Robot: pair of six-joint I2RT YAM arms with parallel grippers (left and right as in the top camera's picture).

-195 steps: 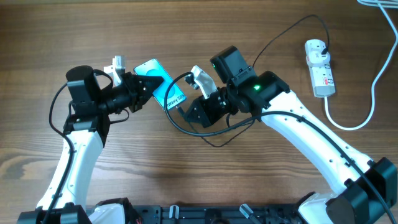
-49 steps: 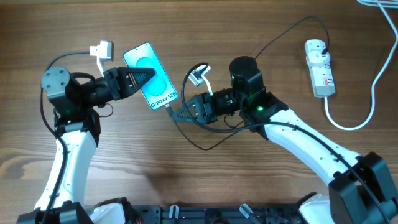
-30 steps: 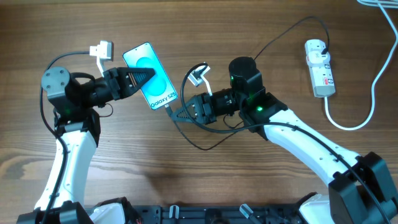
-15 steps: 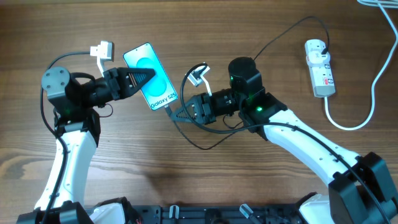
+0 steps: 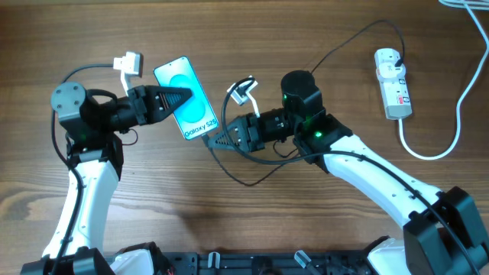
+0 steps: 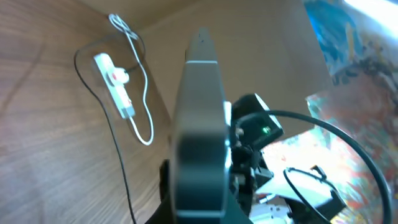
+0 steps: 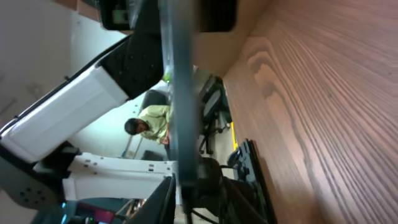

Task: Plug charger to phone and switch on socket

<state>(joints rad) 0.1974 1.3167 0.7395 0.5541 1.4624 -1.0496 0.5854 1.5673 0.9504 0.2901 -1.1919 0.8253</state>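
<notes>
My left gripper (image 5: 183, 98) is shut on the phone (image 5: 197, 116), which hangs over the table with its teal screen up and the "Galaxy" end toward the right arm. In the left wrist view the phone (image 6: 199, 124) shows edge-on as a dark bar. My right gripper (image 5: 218, 140) sits at that Galaxy end, where the charger's plug tip meets the phone. Its jaws stand slightly apart, with a thin gap beside the plug. The charger (image 5: 348, 38), a thin black cable, runs from the socket (image 5: 393, 82) at the far right and loops under the right arm.
The socket's white cord (image 5: 458, 114) curls off to the right edge. The socket (image 6: 115, 84) also shows far off in the left wrist view. White connectors stick up from the left wrist (image 5: 127, 63) and the right wrist (image 5: 243, 90).
The phone has been lifted a little higher in the left gripper. The right jaws, shut on the plug before, have parted slightly.
</notes>
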